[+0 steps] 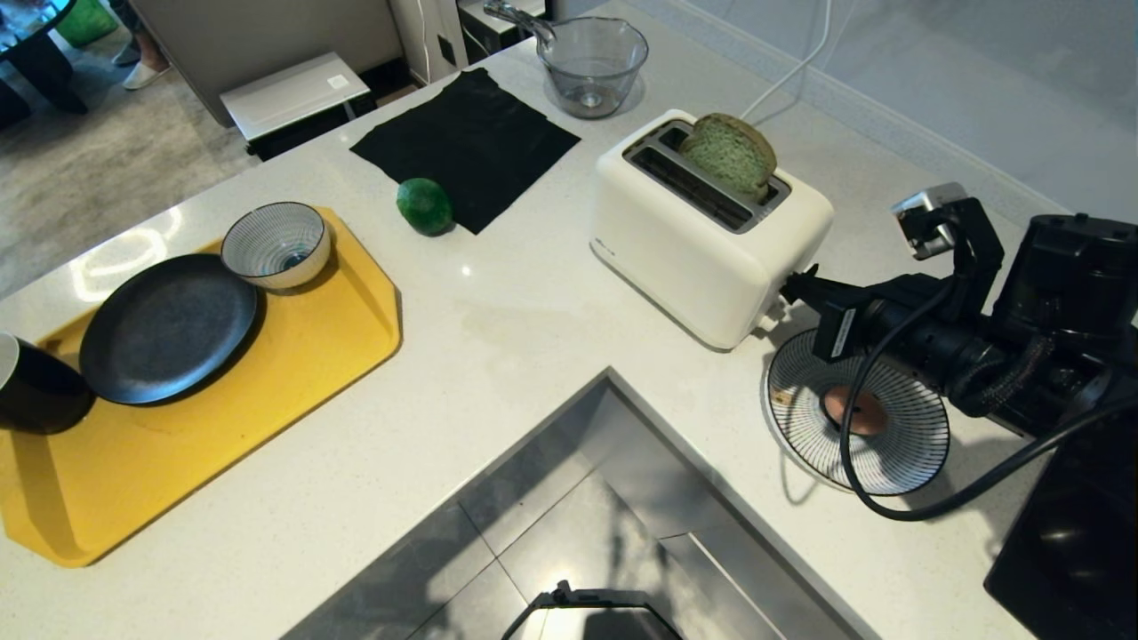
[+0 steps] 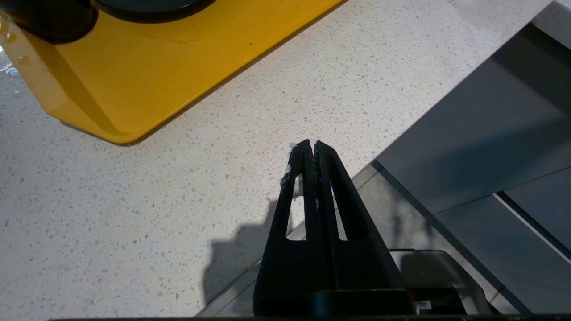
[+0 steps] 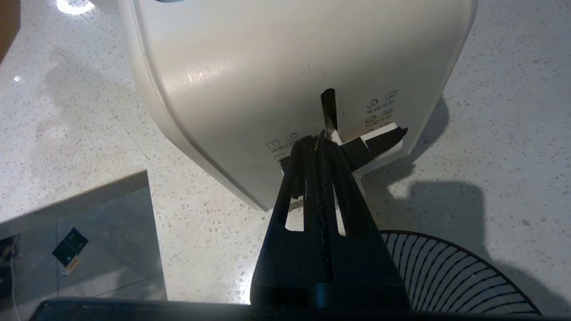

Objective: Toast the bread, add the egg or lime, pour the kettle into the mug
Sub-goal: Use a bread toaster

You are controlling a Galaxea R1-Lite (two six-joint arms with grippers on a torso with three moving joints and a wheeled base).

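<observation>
- Pale green bread slice [image 1: 729, 156], one only, stands on edge in the far slot of the white toaster [image 1: 702, 236], its long axis along the slot.
- One glossy green lime [image 1: 424, 205] touches the black cloth [image 1: 467, 142].
- One brown egg [image 1: 855, 410] lies on the striped plate [image 1: 898, 462].
- One black mug [image 1: 36, 387] sits on the yellow tray [image 1: 178, 462].
- Right gripper [image 3: 317, 140], fingers together, meets the toaster's lever [image 3: 379, 140].
- Left gripper [image 2: 310, 145], fingers together, hangs over the counter [image 2: 134, 214].

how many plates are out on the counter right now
2. A dark round plate lies on the yellow tray; a striped plate holding the egg sits beside the toaster. The right arm partly covers it.
</observation>
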